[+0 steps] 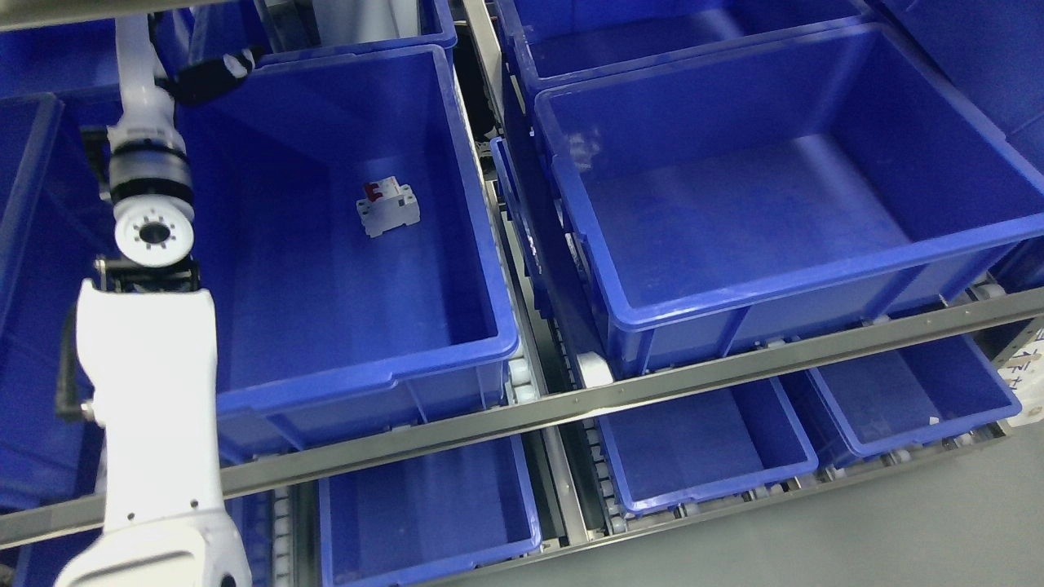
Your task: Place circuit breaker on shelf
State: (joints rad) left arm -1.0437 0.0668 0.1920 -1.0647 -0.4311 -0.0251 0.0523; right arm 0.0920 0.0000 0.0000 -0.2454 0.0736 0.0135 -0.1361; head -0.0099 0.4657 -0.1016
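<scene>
A small white circuit breaker (387,206) with a red switch lies on the floor of the large blue bin (481,244) on the left of the shelf, slightly tilted and alone in it. My left arm (151,391) rises from the lower left along the bin's left wall. Its dark hand (210,76) sits at the bin's back left rim, well apart from the breaker. It holds nothing that I can see. My right arm does not show.
A second large blue bin (775,269) stands to the right on the same shelf level. The grey metal shelf rail (571,403) runs across the front. Smaller blue bins (701,440) sit on the level below, and more bins stand behind.
</scene>
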